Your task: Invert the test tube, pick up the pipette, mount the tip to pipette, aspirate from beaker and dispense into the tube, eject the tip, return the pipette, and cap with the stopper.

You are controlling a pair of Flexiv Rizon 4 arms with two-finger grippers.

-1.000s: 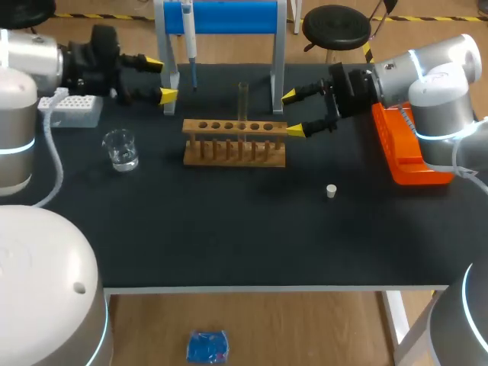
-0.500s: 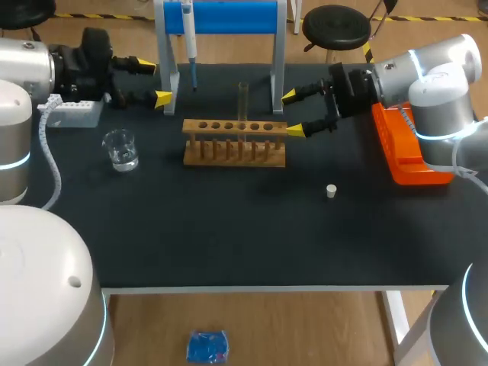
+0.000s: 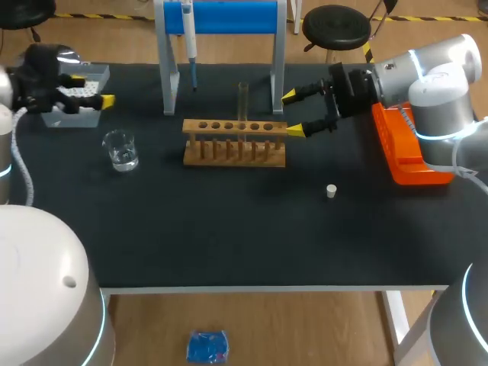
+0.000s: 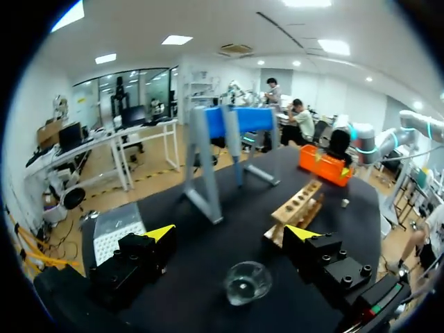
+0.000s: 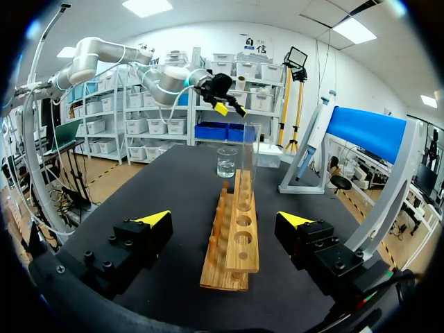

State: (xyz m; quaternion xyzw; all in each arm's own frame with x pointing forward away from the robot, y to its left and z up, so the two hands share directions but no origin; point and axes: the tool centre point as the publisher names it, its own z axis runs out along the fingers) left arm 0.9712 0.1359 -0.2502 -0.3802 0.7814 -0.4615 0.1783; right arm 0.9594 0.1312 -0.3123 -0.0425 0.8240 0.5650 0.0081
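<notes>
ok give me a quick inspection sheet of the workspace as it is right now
surface: black table, no spills seen
job's things: test tube upright in the wooden rack; pipette hanging on the blue stand; beaker left of the rack; tip box at the far left; stopper lying loose, right of the rack
clutter: orange bin at the right edge
grippers: left gripper open at the tip box, empty; right gripper open at the rack's right end, empty
cables: white hose loops from the left arm at the table's left edge
surroundings: nothing seen reaching over the table
</notes>
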